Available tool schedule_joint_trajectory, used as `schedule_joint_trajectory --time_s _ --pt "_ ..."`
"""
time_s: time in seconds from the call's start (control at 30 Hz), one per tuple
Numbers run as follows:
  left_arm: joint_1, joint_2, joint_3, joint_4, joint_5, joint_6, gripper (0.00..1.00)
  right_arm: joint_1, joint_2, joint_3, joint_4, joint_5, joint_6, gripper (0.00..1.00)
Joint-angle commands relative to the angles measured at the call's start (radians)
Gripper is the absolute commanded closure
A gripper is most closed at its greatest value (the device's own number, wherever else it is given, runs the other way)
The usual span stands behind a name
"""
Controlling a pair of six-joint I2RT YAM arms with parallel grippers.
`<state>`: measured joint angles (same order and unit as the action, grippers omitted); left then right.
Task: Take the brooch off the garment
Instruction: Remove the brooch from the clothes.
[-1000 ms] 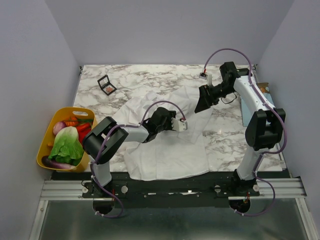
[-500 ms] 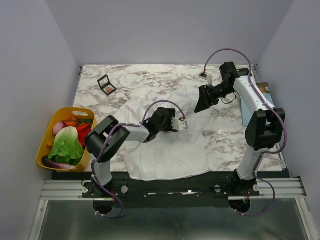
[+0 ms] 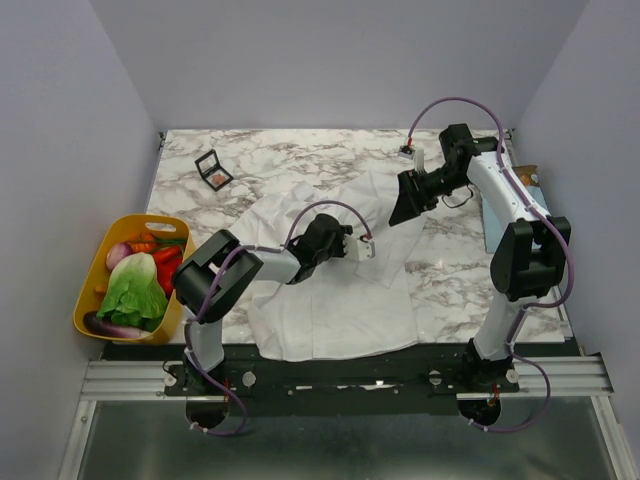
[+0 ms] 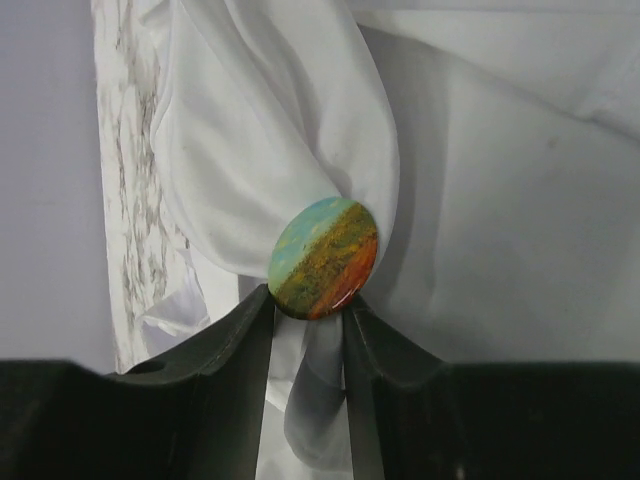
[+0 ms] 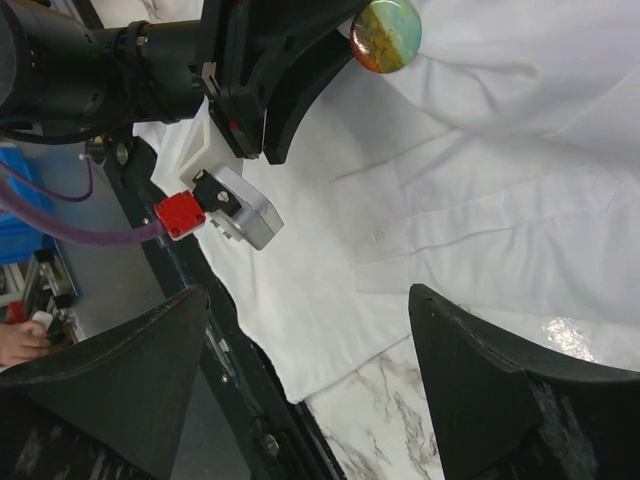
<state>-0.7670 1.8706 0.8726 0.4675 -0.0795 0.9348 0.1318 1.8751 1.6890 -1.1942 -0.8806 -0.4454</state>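
Note:
The white garment (image 3: 340,290) lies spread on the marble table. The round green and orange-red brooch (image 4: 323,258) is pinned to a raised fold of it. My left gripper (image 4: 307,310) is partly open and closing at the brooch's lower rim, with a bunch of shirt fabric between the fingers. The right wrist view shows the brooch (image 5: 386,35) at the tips of the left gripper (image 5: 345,35), above the flat garment (image 5: 480,200). My right gripper (image 5: 305,300) is wide open and empty. It hovers over the shirt's far right part (image 3: 405,210). The brooch is hidden in the top view.
A yellow basket (image 3: 84,300) of vegetables stands at the table's left edge. A black makeup palette (image 3: 213,170) lies at the back left. A small dark object (image 3: 407,150) sits at the back. A blue box (image 3: 495,220) stands at the right edge.
My left arm has shifted slightly, its elbow a little up and right, the wrist barely moved. The right arm has not moved.

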Motion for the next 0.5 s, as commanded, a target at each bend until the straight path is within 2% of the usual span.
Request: schedule_joint_trajectory --time_s 0.0,0.2,0.23,0.47 --pt "0.003 0.009 0.029 -0.013 -0.011 -0.013 0.6 0.002 -0.007 -0.003 0.018 -0.001 -0.001 0.11" --pt "0.003 -0.025 0.045 -0.055 0.001 -0.051 0.61 0.0 -0.011 0.001 0.012 0.008 -0.006 0.11" --pt "0.005 -0.031 0.045 -0.065 0.006 -0.057 0.67 0.0 -0.013 0.001 0.012 0.006 -0.007 0.11" --pt "0.006 -0.094 0.074 -0.194 0.078 -0.14 0.71 -0.003 -0.013 0.02 -0.001 0.005 -0.019 0.11"
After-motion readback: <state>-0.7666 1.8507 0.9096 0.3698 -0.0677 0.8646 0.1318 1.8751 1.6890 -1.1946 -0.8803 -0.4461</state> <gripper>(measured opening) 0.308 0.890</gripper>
